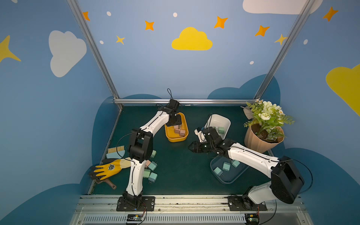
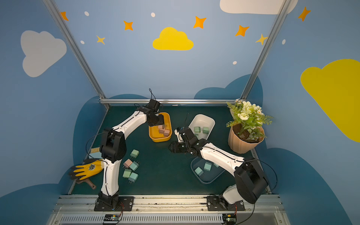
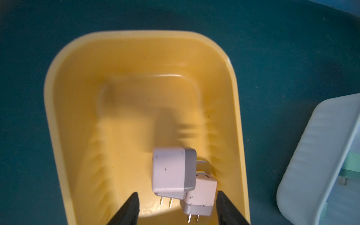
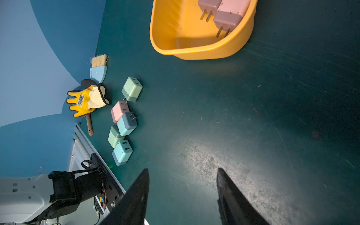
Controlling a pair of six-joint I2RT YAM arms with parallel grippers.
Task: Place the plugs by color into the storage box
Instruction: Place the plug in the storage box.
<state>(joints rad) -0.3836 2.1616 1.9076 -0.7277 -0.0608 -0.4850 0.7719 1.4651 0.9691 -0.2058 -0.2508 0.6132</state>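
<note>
Left gripper point(image 3: 176, 192), jaws apart over pink plugs point(image 3: 169, 171): wrist view only

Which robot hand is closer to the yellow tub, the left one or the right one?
Left. The left gripper hangs right over the yellow tub, open above the pink plugs inside. The right gripper hovers beside it over bare mat, empty.

Clad in glossy white shells on left arm point(image 1: 137, 181) and right arm point(image 1: 251, 157), broken by boxy black joint housings point(image 1: 140, 146). Trails thin black cables point(image 1: 132, 175) along each link. Stands on black base plates point(image 1: 148, 202) fixed with silver screws point(image 1: 230, 203). Ends in matte black, tapered end effector fingers point(image 4: 136, 198).
</note>
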